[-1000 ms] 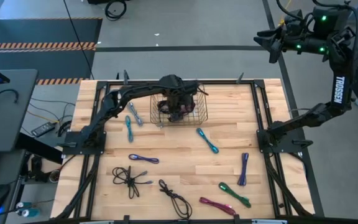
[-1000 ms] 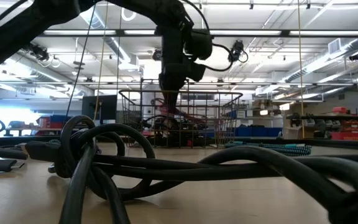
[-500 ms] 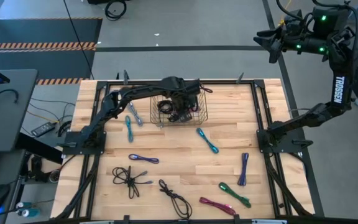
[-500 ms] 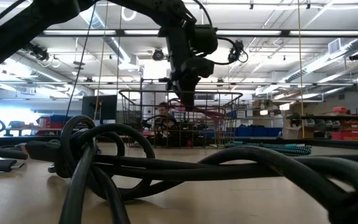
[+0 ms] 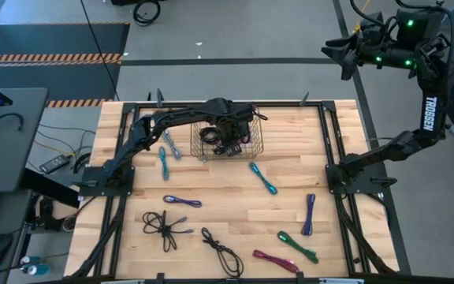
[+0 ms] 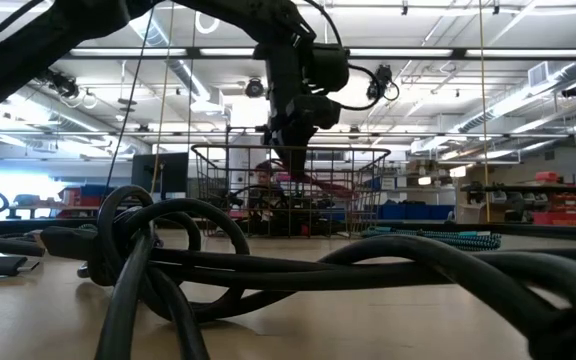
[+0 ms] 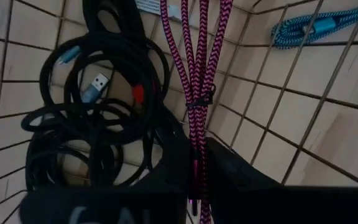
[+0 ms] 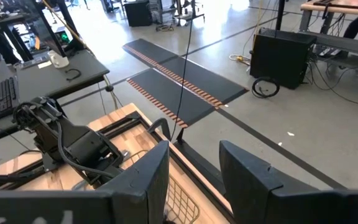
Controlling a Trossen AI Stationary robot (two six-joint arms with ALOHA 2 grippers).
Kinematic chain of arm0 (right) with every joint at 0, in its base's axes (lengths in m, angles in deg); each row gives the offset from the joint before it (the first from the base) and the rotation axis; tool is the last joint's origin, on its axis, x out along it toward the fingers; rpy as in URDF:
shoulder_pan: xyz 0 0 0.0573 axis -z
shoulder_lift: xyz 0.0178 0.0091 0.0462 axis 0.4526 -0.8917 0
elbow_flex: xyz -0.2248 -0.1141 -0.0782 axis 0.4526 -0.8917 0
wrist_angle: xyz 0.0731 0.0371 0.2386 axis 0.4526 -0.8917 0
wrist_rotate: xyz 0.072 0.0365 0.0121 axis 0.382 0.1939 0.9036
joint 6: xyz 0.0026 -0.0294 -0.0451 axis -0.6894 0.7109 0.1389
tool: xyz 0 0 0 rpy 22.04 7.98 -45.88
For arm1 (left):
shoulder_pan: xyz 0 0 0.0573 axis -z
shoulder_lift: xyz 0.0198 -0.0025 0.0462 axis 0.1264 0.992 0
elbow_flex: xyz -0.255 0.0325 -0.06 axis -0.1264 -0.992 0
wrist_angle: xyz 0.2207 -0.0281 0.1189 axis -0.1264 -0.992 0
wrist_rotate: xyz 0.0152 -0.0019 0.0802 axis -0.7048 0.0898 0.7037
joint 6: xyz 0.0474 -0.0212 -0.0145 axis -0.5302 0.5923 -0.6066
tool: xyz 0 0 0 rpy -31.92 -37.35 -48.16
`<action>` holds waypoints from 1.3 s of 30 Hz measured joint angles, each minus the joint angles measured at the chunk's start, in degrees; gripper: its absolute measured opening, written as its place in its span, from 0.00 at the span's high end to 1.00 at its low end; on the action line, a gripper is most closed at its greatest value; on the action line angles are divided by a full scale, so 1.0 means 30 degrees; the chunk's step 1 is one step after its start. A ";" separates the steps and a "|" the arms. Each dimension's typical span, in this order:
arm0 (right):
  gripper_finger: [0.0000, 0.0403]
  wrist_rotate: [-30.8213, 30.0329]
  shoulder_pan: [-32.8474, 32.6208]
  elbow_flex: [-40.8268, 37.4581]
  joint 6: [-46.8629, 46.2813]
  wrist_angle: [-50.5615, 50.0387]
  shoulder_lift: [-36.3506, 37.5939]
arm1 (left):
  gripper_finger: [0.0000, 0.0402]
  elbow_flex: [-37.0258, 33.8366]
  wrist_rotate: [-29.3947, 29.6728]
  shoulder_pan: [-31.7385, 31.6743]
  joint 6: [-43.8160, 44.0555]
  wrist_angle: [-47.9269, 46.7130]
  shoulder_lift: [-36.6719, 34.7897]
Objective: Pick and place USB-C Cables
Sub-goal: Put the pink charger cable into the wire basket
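– Nine or so thin USB-C cables lie loose on the pale wooden plank table (image 5: 211,189), by the high view: a teal braided one (image 5: 263,178) just in front of the basket, a purple folded one (image 5: 182,202), a black tangled one (image 5: 164,227), a glossy green one (image 5: 298,246) and others. So most of the job looks undone.

– And what is done?

– A heap of smooth black coiled cables (image 7: 98,112) sits inside the square wire-mesh basket (image 5: 254,146) at the far side of the table. One is on its way in: the left gripper (image 7: 197,180) hangs over the basket, its fingers nearly together on a magenta zigzag-braided cable (image 7: 194,68), folded into parallel strands and tied at the middle.

– Is it on the mesh floor already?

– Its far end seems to reach the basket's corner; whether it rests there he cannot tell.

– The other arm?

– The right gripper (image 8: 194,168) waits high beyond the table's far right corner, fingers apart, holding nothing.
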 joint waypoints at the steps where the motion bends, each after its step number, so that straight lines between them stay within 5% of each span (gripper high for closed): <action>1: 0.63 0.0000 0.0000 0.0000 -0.0005 -0.0014 0.0000 | 0.92 0.0000 0.0033 0.0000 -0.0051 0.0120 0.0000; 39: 0.63 0.0015 0.0000 0.0000 0.0010 -0.0019 0.0000 | 0.92 0.0035 -0.0150 0.0029 -0.0961 0.0452 0.2055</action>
